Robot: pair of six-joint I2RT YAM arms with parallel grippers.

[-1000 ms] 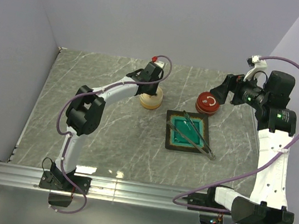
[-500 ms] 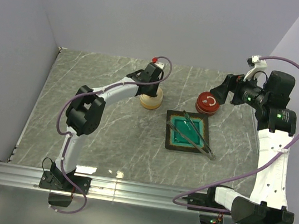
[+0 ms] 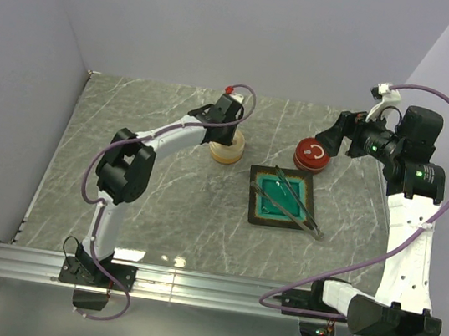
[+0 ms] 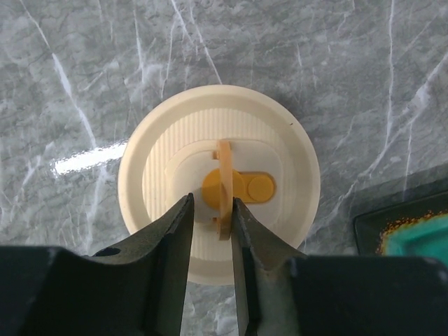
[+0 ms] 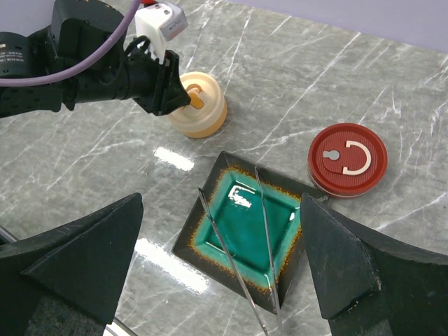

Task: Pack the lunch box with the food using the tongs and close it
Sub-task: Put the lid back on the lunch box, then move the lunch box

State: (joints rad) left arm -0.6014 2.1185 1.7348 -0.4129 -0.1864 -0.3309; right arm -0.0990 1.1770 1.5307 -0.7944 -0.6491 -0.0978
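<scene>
A round cream lunch box (image 3: 227, 147) (image 4: 161, 175) stands closed at the back of the table, its orange ring handle (image 4: 224, 183) flipped upright. My left gripper (image 4: 211, 204) (image 3: 228, 131) leans at a slant over the lid. Its fingers straddle the handle, slightly open: the right finger is against the ring and a gap shows on the left. The silver tongs (image 3: 309, 224) (image 5: 267, 245) lie across the teal tray (image 3: 274, 206) (image 5: 241, 210). My right gripper (image 5: 222, 203) (image 3: 335, 138) is wide open high above the tray, holding nothing. No food shows.
A red round container (image 3: 311, 155) (image 5: 348, 159) with a flat white ring handle on its lid stands just behind the tray's far right corner. Grey walls close the table at the back and on both sides.
My left gripper's fingers have parted a little around the upright handle. The lunch box, tongs, tray and right arm have not moved.
</scene>
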